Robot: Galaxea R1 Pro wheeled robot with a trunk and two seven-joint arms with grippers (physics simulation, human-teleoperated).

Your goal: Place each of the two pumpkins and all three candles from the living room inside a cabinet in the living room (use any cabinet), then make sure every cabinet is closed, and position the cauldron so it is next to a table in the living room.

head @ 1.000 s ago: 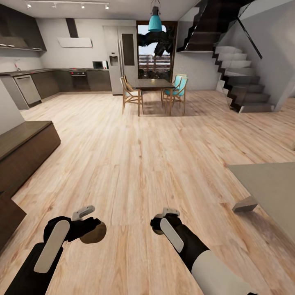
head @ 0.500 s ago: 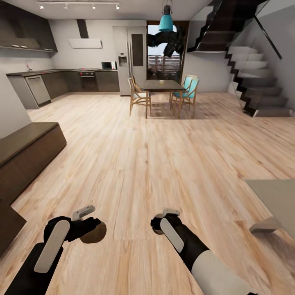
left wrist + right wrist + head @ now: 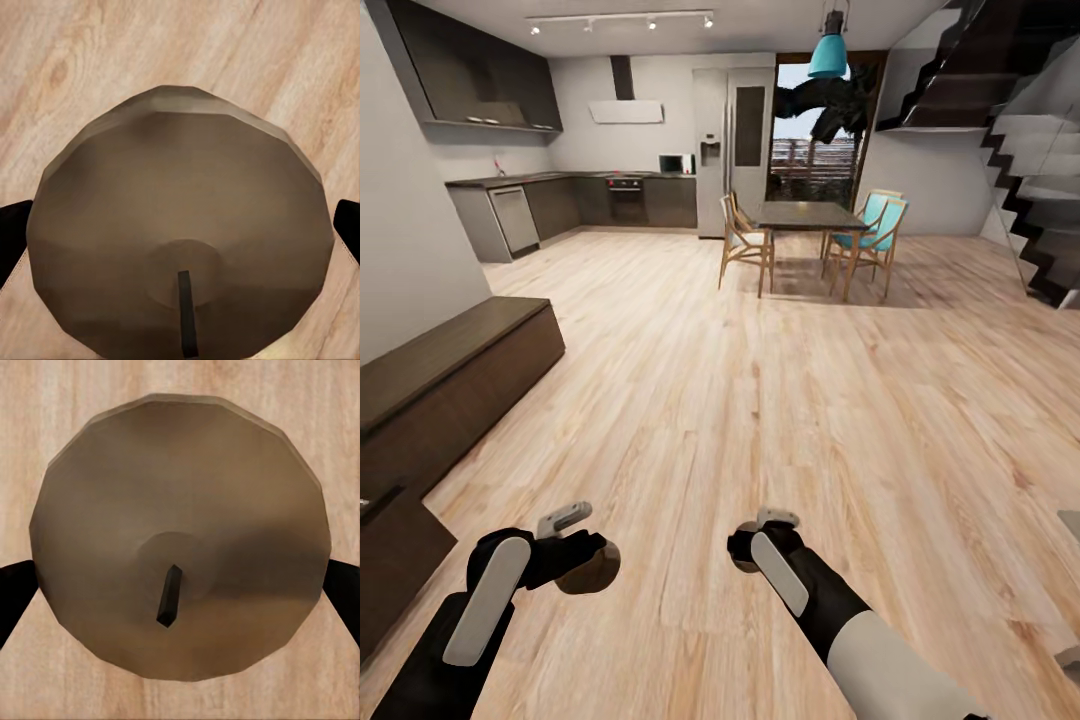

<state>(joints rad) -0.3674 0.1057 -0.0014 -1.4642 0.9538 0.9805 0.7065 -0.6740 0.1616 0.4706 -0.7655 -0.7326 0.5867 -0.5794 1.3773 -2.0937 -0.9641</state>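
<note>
Showing round tan candle (image 3: pixel 180 225), dark wick.

No legible text — no labels, no signs.

Setting: open-plan home, kitchen and dining area joined to a living space.
Evidence: wood plank floor (image 3: pixel 760 400), dark kitchen counter (image 3: pixel 560 182) with oven (image 3: pixel 626 200), tall fridge (image 3: pixel 732 150), dining table (image 3: pixel 807 215) with chairs (image 3: pixel 745 240), teal pendant lamp (image 3: pixel 828 58), staircase (image 3: pixel 1030 170), low dark cabinet (image 3: pixel 450 385).
</note>
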